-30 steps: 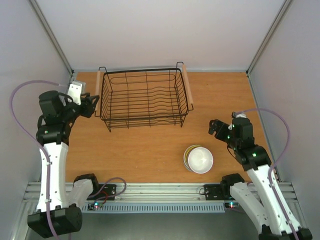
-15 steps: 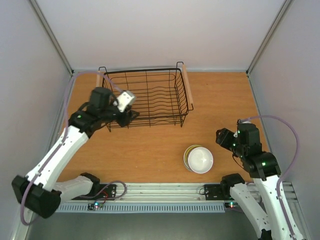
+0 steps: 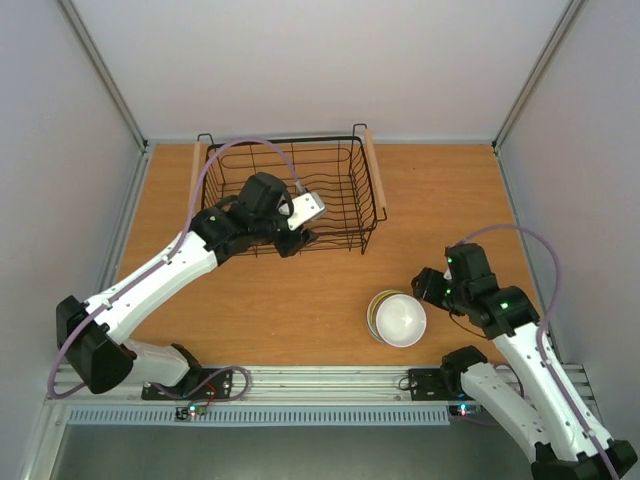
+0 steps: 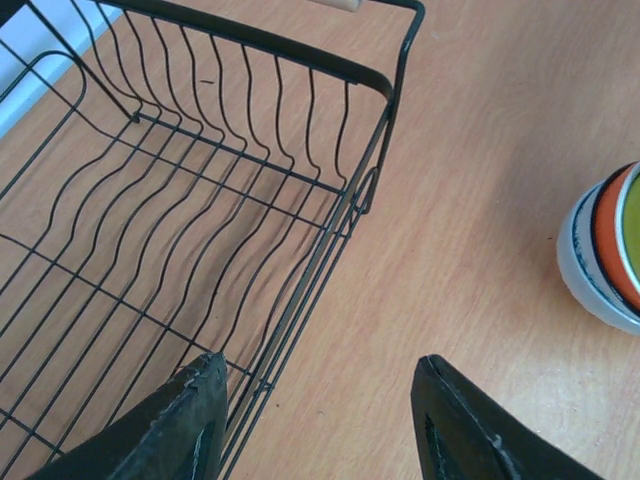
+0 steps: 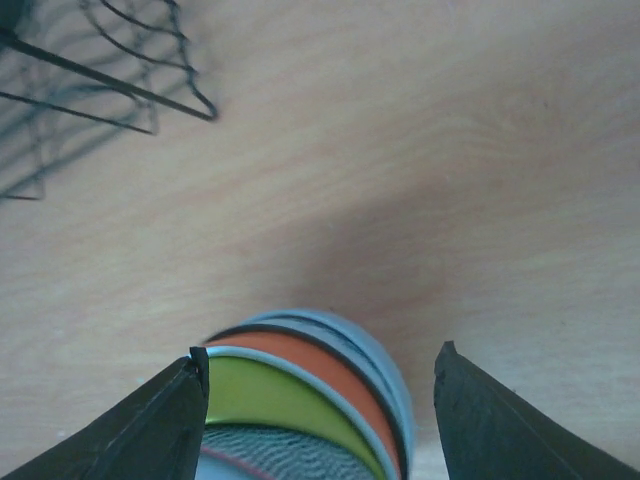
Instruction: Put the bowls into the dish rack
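The bowls stand nested in one stack (image 3: 398,319) on the table, a white bowl on top. The stack also shows at the right edge of the left wrist view (image 4: 606,250), and in the right wrist view (image 5: 300,400) I see its yellow-green, orange and bluish-white rims. The black wire dish rack (image 3: 290,197) with wooden handles stands at the back and holds nothing. My left gripper (image 3: 303,238) is open and empty over the rack's front right edge (image 4: 320,250). My right gripper (image 3: 424,283) is open and empty, just right of the stack, its fingers (image 5: 160,425) astride the bowls.
Grey walls close in the table (image 3: 450,200) on three sides. An aluminium rail (image 3: 320,385) with cables runs along the near edge by the arm bases.
My left arm has swung from the far left across the rack's front to its right part. My right gripper has drawn back, then moved left toward the bowl stack.
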Available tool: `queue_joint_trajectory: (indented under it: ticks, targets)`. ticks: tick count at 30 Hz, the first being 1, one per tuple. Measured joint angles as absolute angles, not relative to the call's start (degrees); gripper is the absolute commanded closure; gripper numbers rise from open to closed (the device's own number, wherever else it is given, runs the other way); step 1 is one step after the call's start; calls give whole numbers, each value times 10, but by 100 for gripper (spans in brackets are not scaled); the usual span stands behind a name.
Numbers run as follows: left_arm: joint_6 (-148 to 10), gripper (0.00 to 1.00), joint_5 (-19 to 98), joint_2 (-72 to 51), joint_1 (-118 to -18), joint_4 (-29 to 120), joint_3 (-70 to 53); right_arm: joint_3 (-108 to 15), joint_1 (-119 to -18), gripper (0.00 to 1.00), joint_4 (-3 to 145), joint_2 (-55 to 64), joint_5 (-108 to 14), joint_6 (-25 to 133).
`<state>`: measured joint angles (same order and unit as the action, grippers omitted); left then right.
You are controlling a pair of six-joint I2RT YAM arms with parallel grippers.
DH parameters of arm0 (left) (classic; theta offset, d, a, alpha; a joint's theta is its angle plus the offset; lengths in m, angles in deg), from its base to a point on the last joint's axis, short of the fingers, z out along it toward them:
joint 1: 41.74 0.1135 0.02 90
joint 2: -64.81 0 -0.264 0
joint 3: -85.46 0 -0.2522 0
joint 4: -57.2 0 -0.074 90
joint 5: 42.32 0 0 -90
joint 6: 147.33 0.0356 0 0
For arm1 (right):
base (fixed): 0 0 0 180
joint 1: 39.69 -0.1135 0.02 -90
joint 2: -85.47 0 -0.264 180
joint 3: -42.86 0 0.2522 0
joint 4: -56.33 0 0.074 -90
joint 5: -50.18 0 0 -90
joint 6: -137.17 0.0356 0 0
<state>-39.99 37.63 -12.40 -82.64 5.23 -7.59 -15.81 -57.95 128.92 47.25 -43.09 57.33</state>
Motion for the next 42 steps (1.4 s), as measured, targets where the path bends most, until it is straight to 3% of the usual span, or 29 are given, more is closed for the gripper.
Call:
queue_joint_trajectory:
  ticks: [14, 21, 26, 34, 42]
  targets:
    - [-399, 48, 389, -129, -826, 59, -111, -134, -589, 49, 1286, 477, -395, 599]
    - [-399, 48, 390, -148, -826, 59, -111, -191, -591, 67, 1313, 484, -410, 581]
    - [-399, 47, 392, -148, -826, 59, -111, -259, -593, 68, 1358, 484, -427, 571]
    - [-399, 46, 393, -149, -826, 59, -111, -283, -596, 62, 1451, 471, -458, 540]
    - [-400, 45, 393, -150, -826, 59, -111, -329, -596, 67, 1523, 417, -459, 485]
